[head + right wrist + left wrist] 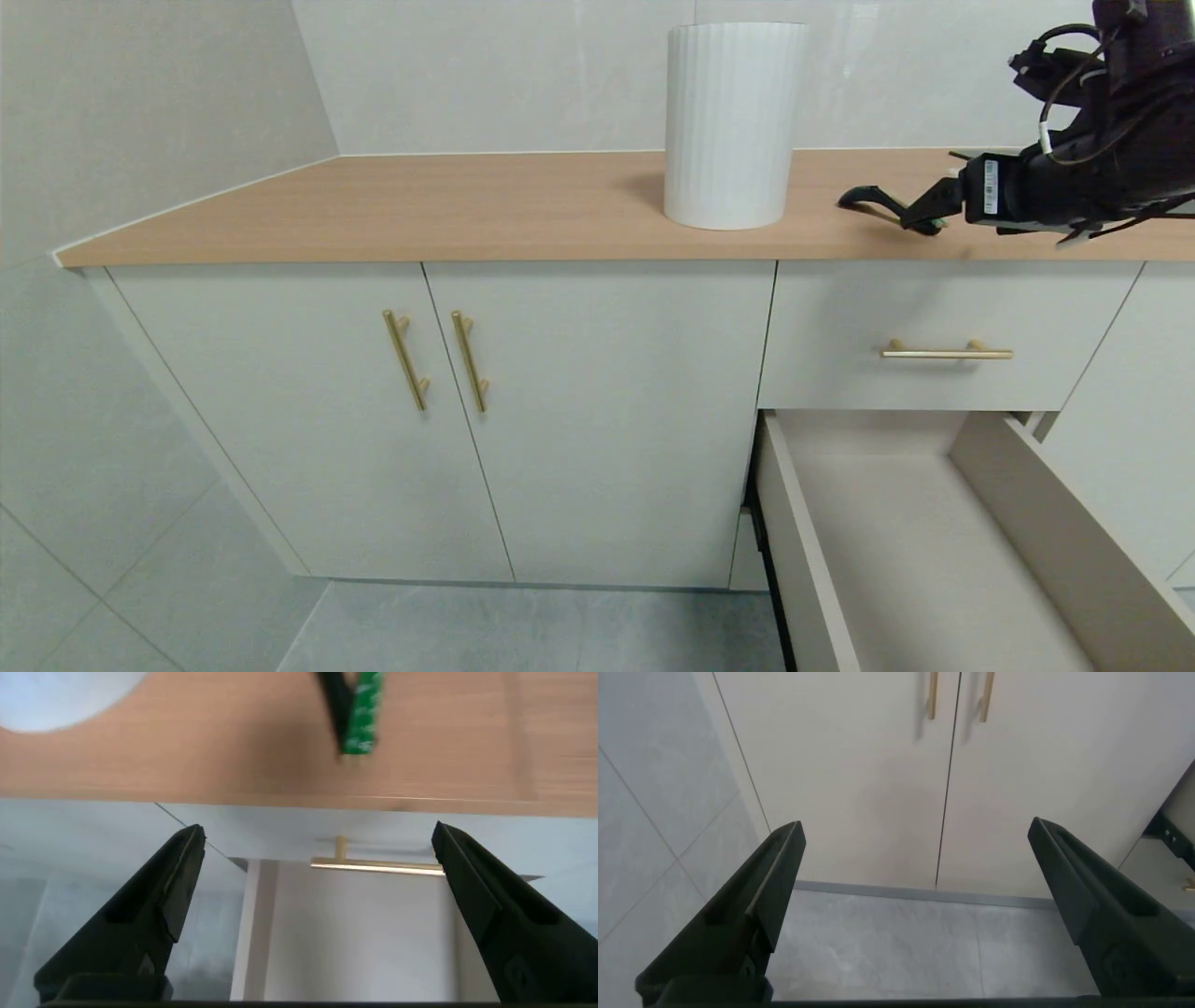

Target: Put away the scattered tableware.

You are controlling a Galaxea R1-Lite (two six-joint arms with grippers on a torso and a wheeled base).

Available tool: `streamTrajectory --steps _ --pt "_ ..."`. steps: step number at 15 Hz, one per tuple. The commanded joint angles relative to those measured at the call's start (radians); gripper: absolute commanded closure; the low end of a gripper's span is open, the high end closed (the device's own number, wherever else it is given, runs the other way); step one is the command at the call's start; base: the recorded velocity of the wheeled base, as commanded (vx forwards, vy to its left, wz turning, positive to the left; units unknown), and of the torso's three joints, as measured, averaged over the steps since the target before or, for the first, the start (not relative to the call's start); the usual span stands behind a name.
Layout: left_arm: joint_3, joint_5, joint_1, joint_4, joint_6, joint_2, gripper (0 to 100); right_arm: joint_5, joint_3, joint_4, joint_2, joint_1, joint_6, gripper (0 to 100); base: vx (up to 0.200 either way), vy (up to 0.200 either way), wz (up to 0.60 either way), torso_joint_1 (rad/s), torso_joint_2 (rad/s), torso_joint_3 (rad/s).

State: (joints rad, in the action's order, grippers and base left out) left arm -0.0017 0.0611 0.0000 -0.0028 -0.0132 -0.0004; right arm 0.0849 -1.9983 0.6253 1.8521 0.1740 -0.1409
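Right gripper (318, 838) above table (467, 205) edge, jaws wide, green-tipped utensil (359, 714) just beyond; left gripper (915, 831) jaws wide too

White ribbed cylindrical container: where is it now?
Head view: the white ribbed cylindrical container stands upright on the wooden countertop, right of centre, with the open right gripper just to its right.

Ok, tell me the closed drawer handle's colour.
The handle is gold; the head view shows it best.
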Motion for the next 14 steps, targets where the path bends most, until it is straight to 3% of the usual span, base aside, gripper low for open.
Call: streamTrajectory --steps 1,14 --pt "0.0 0.0 0.0 0.0 -0.001 0.0 0 0.015 -0.002 -0.038 0.039 0.004 -0.003 0 0.0 0.0 0.0 0.0 0.0 0.0" --pt "0.0 0.0 0.0 0.0 -0.001 0.0 0 0.122 -0.002 -0.168 0.104 -0.007 0.017 0 0.0 0.0 0.0 0.0 0.0 0.0"
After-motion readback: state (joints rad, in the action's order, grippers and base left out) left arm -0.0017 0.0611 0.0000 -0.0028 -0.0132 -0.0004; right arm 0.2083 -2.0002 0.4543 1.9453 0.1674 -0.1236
